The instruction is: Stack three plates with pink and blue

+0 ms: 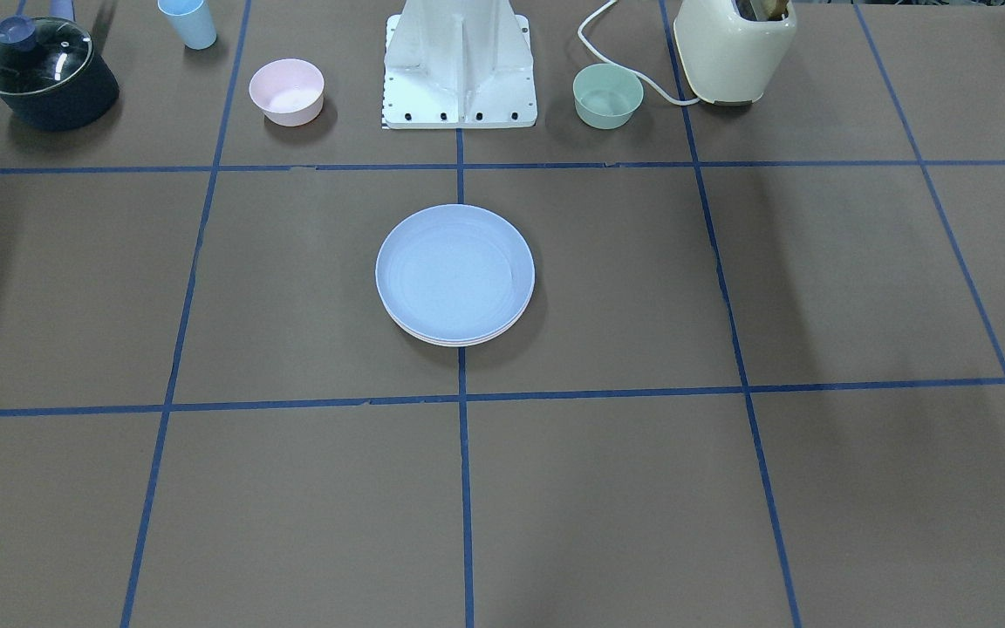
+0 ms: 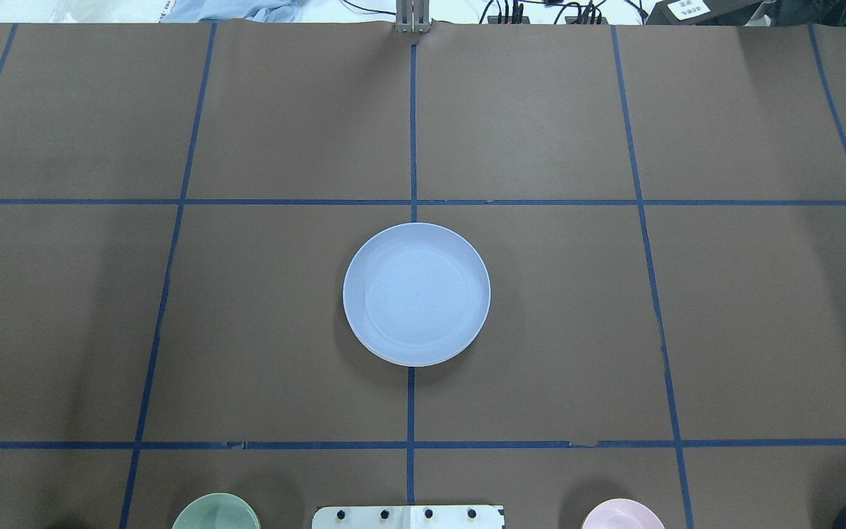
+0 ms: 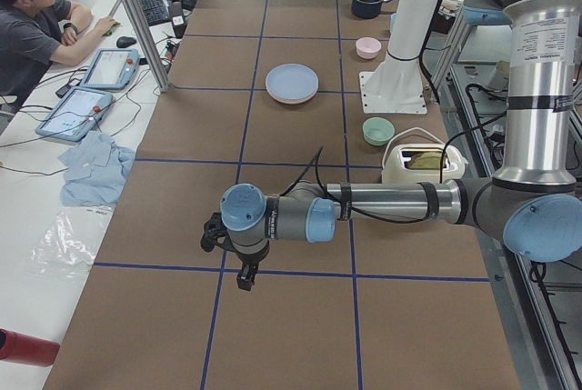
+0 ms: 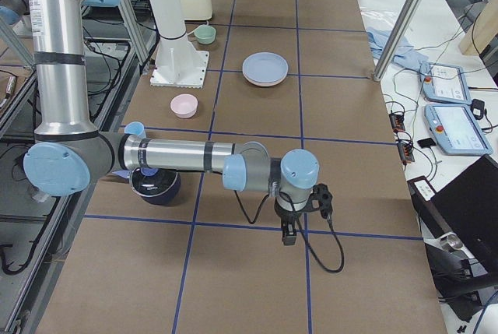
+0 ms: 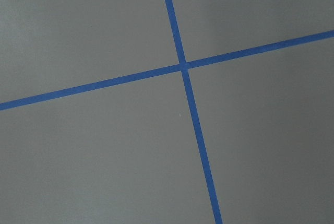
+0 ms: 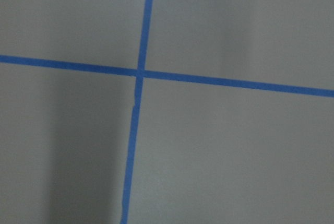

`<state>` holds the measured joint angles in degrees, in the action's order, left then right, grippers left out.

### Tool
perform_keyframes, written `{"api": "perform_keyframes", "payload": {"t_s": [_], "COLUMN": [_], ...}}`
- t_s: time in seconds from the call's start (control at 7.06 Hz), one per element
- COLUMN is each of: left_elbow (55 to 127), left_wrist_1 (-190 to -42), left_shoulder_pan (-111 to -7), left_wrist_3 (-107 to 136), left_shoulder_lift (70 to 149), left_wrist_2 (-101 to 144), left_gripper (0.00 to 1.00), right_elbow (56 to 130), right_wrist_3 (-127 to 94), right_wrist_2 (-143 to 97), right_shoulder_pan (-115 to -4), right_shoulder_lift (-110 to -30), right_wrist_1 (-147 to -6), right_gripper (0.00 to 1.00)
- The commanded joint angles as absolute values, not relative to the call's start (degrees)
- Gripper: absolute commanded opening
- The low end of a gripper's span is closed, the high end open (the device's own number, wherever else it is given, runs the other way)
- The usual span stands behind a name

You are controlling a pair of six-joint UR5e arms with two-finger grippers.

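The three plates stand in one stack at the table's middle. The light blue plate (image 1: 454,270) is on top and also shows in the overhead view (image 2: 416,294). Below it only thin pale rims (image 1: 459,341) of the other two show; their pink and cream colours are hard to tell apart. My left gripper (image 3: 244,276) hangs over bare table far from the stack, in the exterior left view only. My right gripper (image 4: 289,233) does the same at the opposite end, in the exterior right view only. I cannot tell whether either is open or shut. Both wrist views show only tape lines.
Along the robot's side stand a small pink bowl (image 1: 286,90), a small green bowl (image 1: 607,94), a cream toaster (image 1: 734,48), a lidded dark pot (image 1: 44,74), a blue cup (image 1: 188,22) and the white base (image 1: 459,65). An operator (image 3: 32,26) sits beyond the table.
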<state>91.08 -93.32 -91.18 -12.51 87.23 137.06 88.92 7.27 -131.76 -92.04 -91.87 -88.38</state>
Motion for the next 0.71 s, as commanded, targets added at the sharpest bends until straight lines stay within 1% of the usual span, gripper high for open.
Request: {"api": "perform_keyframes", "payload": {"t_s": [0.0, 0.14, 0.57], "left_elbow": [91.1, 91.1, 91.1], "left_wrist_1": [-93.3, -93.3, -93.3], "left_shoulder_pan": [-91.1, -91.2, -91.2], "left_wrist_3": [-12.6, -12.5, -12.4], "left_shoulder_lift": [86.8, 86.7, 86.7], "left_wrist_2": [136.9, 136.9, 137.0], "left_gripper": [1.0, 1.0, 1.0], "right_elbow": [92.0, 93.1, 93.4], "right_wrist_3": [5.8, 2.7, 2.4], "right_wrist_2": [-131.8, -131.6, -132.2], "right_shoulder_pan": [-93.4, -93.2, -92.7], "right_shoulder_lift": [-95.7, -95.0, -95.5], "right_wrist_1": [-84.6, -85.6, -85.3], "right_gripper": [1.0, 1.0, 1.0]}}
